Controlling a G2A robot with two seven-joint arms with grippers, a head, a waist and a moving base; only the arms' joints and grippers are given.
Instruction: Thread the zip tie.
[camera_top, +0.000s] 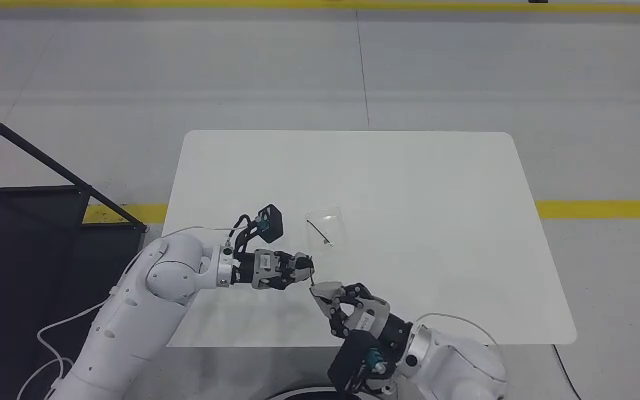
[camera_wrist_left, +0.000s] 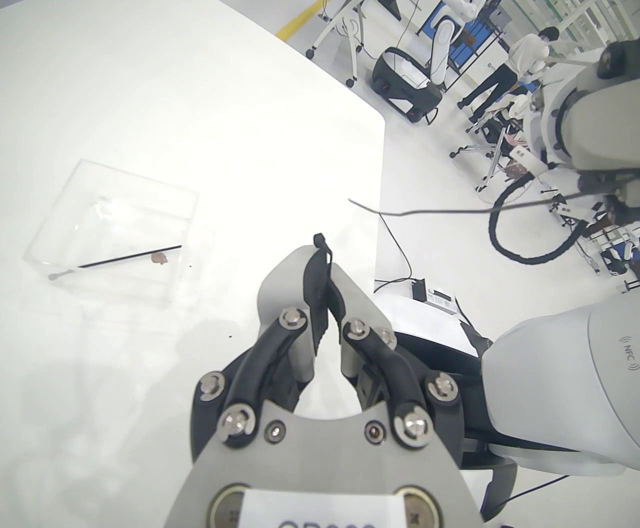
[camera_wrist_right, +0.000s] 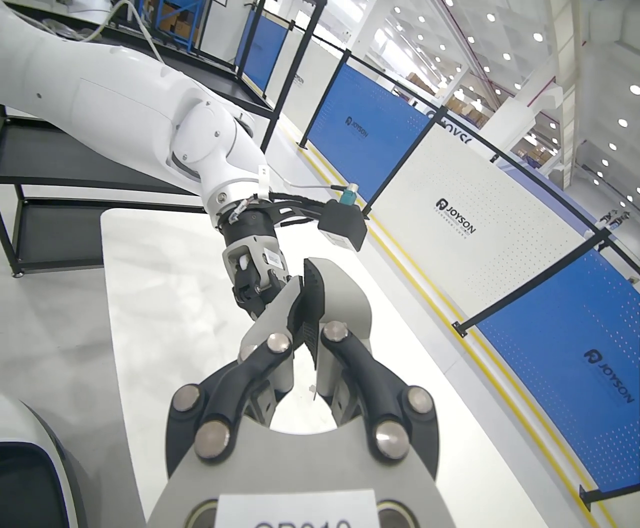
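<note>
Top: left end effector (camera_top: 305, 268) and right end effector (camera_top: 320, 292) nearly touch over the surface (camera_top: 450, 200), tray (camera_top: 335, 220) at 1 o'clock. Left wrist: left one pinches a zip tie (camera_wrist_left: 321, 243) head — a thin strap (camera_wrist_left: 440, 213) crosses beyond. Right wrist: right one clamped on that strap

White table (camera_top: 430, 200), rounded corners, top plain. One clear shallow tray (camera_wrist_left: 140, 178) lies flat on it, toward the robot's edge and left of middle. Inside the tray: a black zip tie (camera_wrist_left: 125, 257), a small brown scrap (camera_wrist_left: 159, 258) just beside it
</note>
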